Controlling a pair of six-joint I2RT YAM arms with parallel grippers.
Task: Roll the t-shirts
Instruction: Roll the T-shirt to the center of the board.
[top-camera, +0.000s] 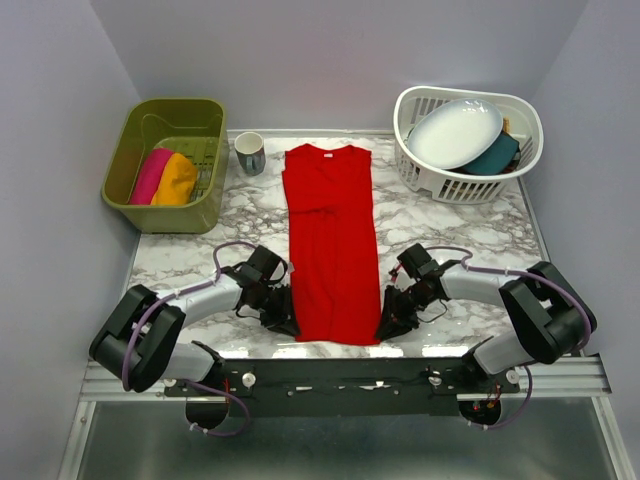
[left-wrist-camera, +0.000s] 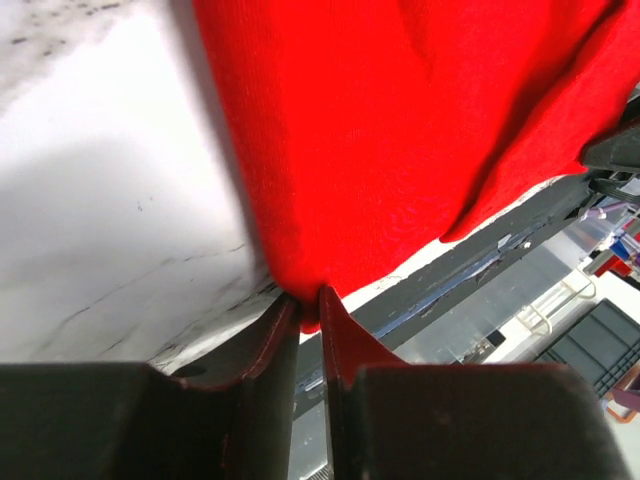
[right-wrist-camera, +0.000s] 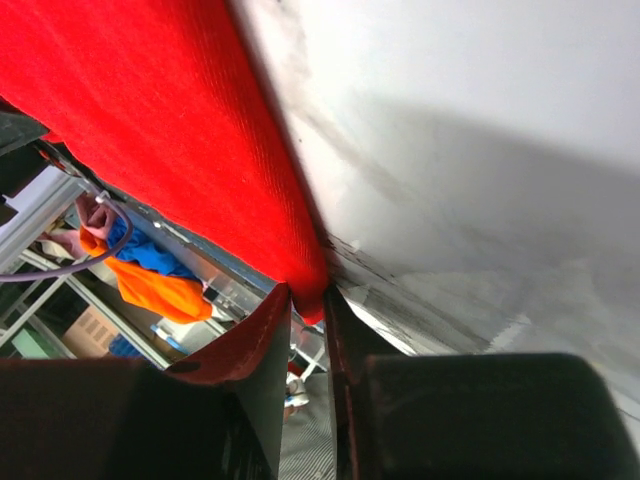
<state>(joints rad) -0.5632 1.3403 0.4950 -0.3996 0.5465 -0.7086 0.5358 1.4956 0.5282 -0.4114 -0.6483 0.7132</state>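
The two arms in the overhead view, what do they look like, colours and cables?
Both the left arm and right arm have pale grey links between bulky black joints, with a thin lilac cable looping along each. The left tool and right tool are black, with flat dark fingers.

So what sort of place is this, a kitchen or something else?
Probably a staged robot test cell, not a home: plain pale walls box in a marble-patterned table, and a grey-and-black left arm and right arm are mounted on a metal rail.
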